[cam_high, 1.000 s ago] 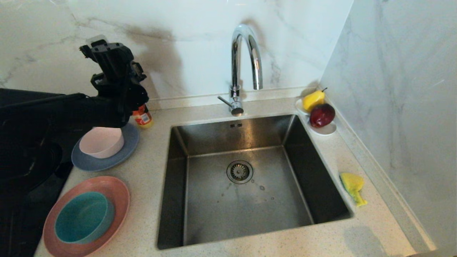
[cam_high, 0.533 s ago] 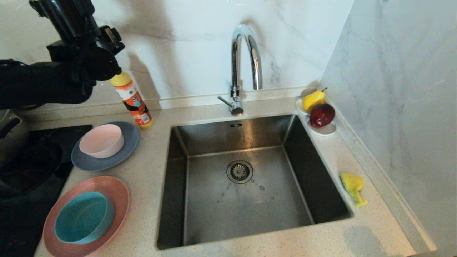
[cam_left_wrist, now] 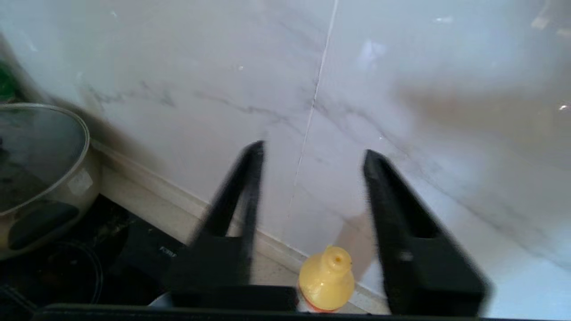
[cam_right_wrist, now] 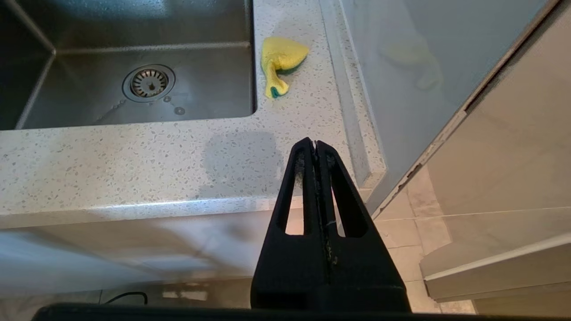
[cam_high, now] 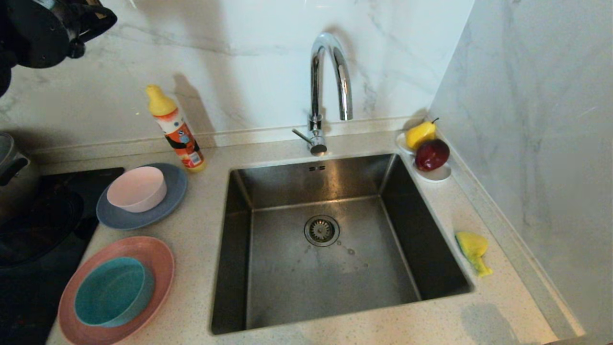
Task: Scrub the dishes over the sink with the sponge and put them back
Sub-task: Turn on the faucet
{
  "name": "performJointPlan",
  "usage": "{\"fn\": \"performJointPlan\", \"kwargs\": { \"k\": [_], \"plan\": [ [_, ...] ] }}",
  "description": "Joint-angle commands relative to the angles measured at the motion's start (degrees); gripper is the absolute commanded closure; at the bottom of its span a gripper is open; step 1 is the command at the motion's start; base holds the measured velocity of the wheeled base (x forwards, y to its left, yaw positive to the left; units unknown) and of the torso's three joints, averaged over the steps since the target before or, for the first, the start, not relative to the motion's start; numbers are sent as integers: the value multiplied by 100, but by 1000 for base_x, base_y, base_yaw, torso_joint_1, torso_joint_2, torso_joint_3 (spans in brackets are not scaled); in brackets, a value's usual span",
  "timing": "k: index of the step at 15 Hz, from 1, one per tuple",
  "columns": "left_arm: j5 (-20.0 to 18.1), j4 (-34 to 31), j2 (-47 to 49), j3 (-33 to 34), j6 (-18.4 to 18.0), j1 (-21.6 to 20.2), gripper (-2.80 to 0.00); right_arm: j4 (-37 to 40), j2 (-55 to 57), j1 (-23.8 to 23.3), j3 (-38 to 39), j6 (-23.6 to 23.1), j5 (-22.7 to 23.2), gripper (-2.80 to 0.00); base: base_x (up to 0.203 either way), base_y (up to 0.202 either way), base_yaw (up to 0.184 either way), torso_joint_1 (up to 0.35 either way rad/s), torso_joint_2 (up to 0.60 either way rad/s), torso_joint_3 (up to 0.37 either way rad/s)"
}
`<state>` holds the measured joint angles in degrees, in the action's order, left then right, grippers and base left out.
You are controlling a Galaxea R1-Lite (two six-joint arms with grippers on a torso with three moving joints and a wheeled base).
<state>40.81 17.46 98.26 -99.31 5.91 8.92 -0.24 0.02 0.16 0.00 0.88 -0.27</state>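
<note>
Sponge [cam_high: 473, 251], yellow and bent, lies on tabletop [cam_high: 201, 239] at 3 o'clock of sink [cam_high: 268, 287], untouched. At 9 o'clock: pale bowl [cam_high: 136, 189] in grey-blue plate [cam_high: 170, 206], teal bowl [cam_high: 111, 291] in pink plate [cam_high: 158, 258]. Left pincer [cam_left_wrist: 312, 154] raised above soap bottle [cam_high: 175, 128], fingers apart, holding nothing. Right pincer [cam_right_wrist: 316, 145] pressed closed, parked off the tabletop's near edge.

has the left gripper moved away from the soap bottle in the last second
Yes. The left gripper has risen up and leftward from the soap bottle, which stays by the grey-blue plate; its fingers stand apart, holding nothing.
</note>
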Motion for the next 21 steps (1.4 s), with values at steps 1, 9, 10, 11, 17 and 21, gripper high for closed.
{"fn": "performJointPlan", "kwargs": {
  "k": [1,9,10,11,17,21],
  "plan": [
    [-421,-400,-354,285,154,137,0,-3,-2,2,0,0,9,0,0,0,0,0,0,0],
    [-3952,-2517,-1885,1476,564,1432,0,-3,-2,2,0,0,0,0,0,0,0,0,0,0],
    [-3970,-2505,-1603,1462,581,1465,0,-3,-2,2,0,0,9,0,0,0,0,0,0,0],
    [-3998,-2490,-1343,1429,600,1481,0,-3,-2,2,0,0,1,0,0,0,0,0,0,0],
    [-4557,-1558,174,1204,1016,1469,0,-3,-2,2,0,0,0,0,0,0,0,0,0,0],
    [-4593,-578,1142,903,1089,1424,0,-3,-2,2,0,0,0,0,0,0,0,0,0,0]
  ]
}}
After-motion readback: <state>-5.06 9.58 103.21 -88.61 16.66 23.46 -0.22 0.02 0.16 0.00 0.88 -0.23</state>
